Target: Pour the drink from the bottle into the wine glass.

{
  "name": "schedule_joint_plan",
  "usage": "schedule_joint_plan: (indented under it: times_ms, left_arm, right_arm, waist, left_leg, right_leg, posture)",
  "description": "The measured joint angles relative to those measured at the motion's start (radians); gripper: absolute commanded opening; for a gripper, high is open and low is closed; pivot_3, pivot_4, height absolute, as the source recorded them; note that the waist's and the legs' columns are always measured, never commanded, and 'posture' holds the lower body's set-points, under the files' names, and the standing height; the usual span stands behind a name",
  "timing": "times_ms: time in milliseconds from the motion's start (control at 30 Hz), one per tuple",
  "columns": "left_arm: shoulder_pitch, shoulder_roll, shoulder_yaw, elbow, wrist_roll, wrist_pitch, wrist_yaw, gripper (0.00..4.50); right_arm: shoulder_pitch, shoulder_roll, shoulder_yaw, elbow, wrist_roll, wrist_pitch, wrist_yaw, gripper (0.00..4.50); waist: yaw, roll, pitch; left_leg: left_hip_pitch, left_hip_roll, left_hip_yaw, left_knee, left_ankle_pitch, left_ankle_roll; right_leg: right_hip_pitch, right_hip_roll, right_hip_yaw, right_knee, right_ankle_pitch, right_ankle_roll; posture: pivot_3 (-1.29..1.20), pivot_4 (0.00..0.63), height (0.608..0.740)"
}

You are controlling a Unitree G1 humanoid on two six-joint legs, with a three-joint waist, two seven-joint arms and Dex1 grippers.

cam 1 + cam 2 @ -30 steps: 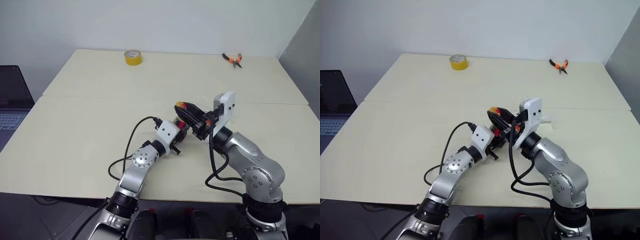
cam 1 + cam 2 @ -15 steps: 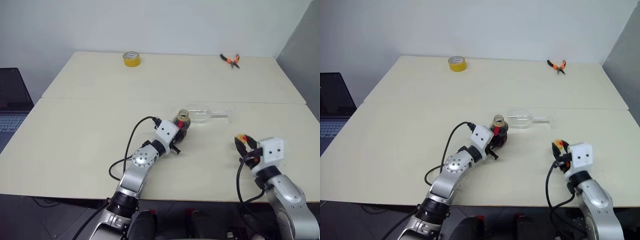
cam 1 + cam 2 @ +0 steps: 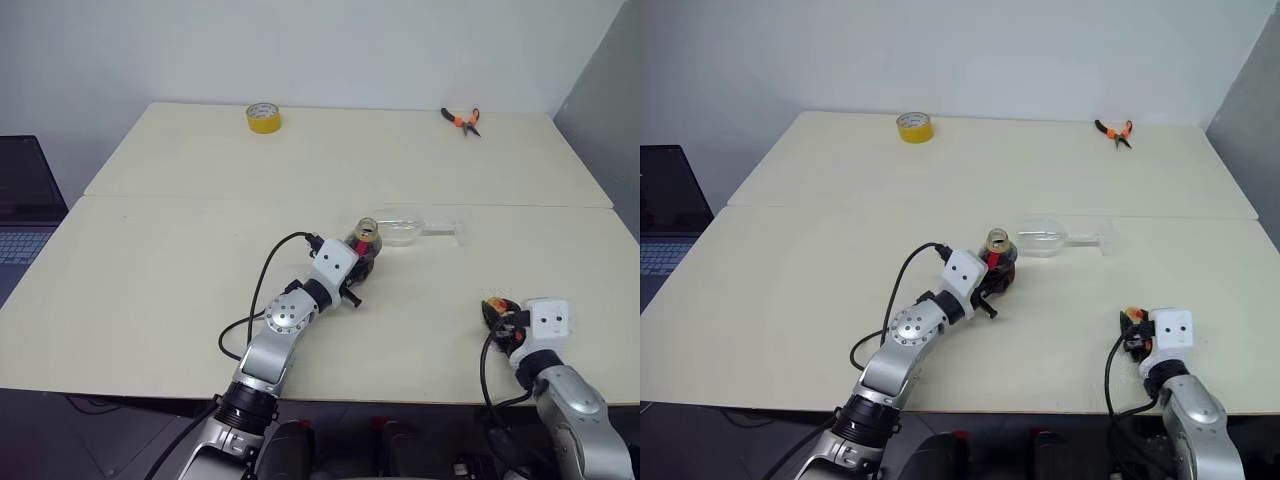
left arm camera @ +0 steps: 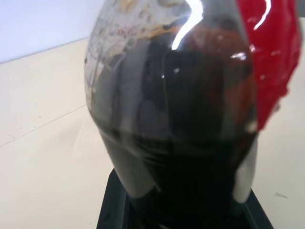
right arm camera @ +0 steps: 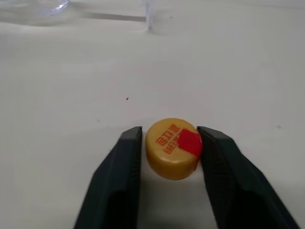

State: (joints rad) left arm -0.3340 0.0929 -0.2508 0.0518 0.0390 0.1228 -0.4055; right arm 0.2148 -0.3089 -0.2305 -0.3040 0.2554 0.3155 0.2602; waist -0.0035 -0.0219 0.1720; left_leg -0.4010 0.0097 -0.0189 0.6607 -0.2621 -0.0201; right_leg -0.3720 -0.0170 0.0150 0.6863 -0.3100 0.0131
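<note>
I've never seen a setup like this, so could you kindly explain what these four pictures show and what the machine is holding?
It is a humanoid robot with two arms, each ending in two black fingers. Two pictures come from cameras on its head, looking down over a pale table; the other two come from cameras on its wrists. The left gripper is shut on the bottle, which stands open-topped with the dark drink inside. The wine glass lies on its side just beyond the bottle. The right gripper, near the table's front edge, has the bottle's yellow cap between its fingers, the cap resting on the table with a narrow gap on the left side only. A yellow tape roll and orange pliers lie at the far edge.
</note>
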Motion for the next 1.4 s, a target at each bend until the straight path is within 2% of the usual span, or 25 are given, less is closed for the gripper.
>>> schedule_joint_plan:
  times_ms: [167,333,467,633,733,900,1033,1267,1400]
  left_arm:
    - [0.000,0.000,0.000,0.000,0.000,0.000,0.001,0.67]
    - [0.000,0.002,0.009,0.000,0.000,-0.001,0.007,0.67]
    - [0.001,0.004,0.055,0.000,-0.004,-0.003,0.034,0.67]
    - [-0.019,0.022,0.159,0.004,-0.005,-0.027,0.120,0.67]
    - [-0.043,0.036,0.225,0.043,-0.026,-0.027,0.153,0.67]
    - [-0.101,0.063,0.326,0.198,-0.073,-0.033,0.181,0.67]
    - [-0.223,0.105,0.395,0.403,-0.102,-0.101,0.220,0.66]
    - [-0.338,0.144,0.445,0.663,-0.112,-0.246,0.242,0.66]
    - [-0.373,0.149,0.457,0.741,-0.116,-0.295,0.246,0.65]
  right_arm:
    - [0.005,-0.021,-0.019,-0.011,0.014,0.036,0.017,4.46]
    - [0.036,-0.037,0.003,-0.046,-0.002,0.025,0.042,4.50]
    - [0.039,-0.036,0.037,-0.099,-0.059,-0.059,0.040,4.50]
    - [-0.103,-0.043,0.159,-0.301,-0.034,-0.034,0.085,4.50]
    - [-0.182,-0.091,0.238,-0.348,-0.019,0.028,0.139,4.50]
    - [-0.311,-0.105,0.322,-0.347,0.030,0.089,0.216,4.50]
    - [-0.421,-0.095,0.411,-0.271,0.042,0.095,0.285,4.50]
    - [-0.496,-0.042,0.482,-0.197,0.019,0.093,0.300,4.50]
    - [-0.500,-0.038,0.487,-0.190,0.001,0.092,0.295,4.50]
  waist:
    - [0.000,0.000,0.000]
    - [0.000,0.000,0.000]
    - [-0.002,0.000,0.000]
    - [-0.005,0.000,0.000]
    - [0.000,0.000,0.000]
    - [0.003,-0.002,0.001]
    - [0.002,-0.005,0.002]
    - [0.003,-0.005,0.002]
    - [0.002,-0.005,0.002]
  left_leg:
    - [0.000,0.000,0.000,0.000,0.000,0.000]
    - [0.000,0.000,0.000,0.000,0.000,0.000]
    - [0.000,0.000,0.000,0.000,0.000,0.000]
    - [0.000,0.001,-0.002,0.000,0.000,0.000]
    - [0.000,0.000,-0.001,0.001,0.000,0.000]
    - [-0.001,-0.001,-0.002,0.001,0.000,0.000]
    - [-0.001,-0.001,-0.003,0.002,0.000,0.000]
    - [-0.002,-0.001,-0.003,0.002,0.000,0.000]
    - [-0.002,-0.001,-0.004,0.002,0.000,-0.001]
  right_leg:
    - [0.000,0.000,0.000,0.000,0.000,0.000]
    - [0.000,0.000,0.000,0.000,0.000,0.000]
    - [-0.001,0.000,0.000,0.000,0.000,0.000]
    - [-0.001,0.001,-0.001,0.001,0.000,0.000]
    - [0.000,0.000,-0.001,0.000,0.000,0.000]
    - [0.000,0.000,-0.002,0.000,0.000,0.000]
    - [0.000,0.000,-0.004,0.001,0.000,0.000]
    - [-0.001,-0.002,-0.005,-0.001,0.001,0.000]
    - [-0.001,-0.002,-0.005,0.001,0.001,0.000]
  posture:
    - [0.00,0.150,0.740]
    - [0.00,0.150,0.740]
    - [0.00,0.150,0.740]
    - [0.00,0.150,0.740]
    - [0.00,0.150,0.740]
    - [0.00,0.150,0.740]
    - [0.00,0.150,0.740]
    - [0.00,0.150,0.740]
    - [0.00,0.150,0.740]
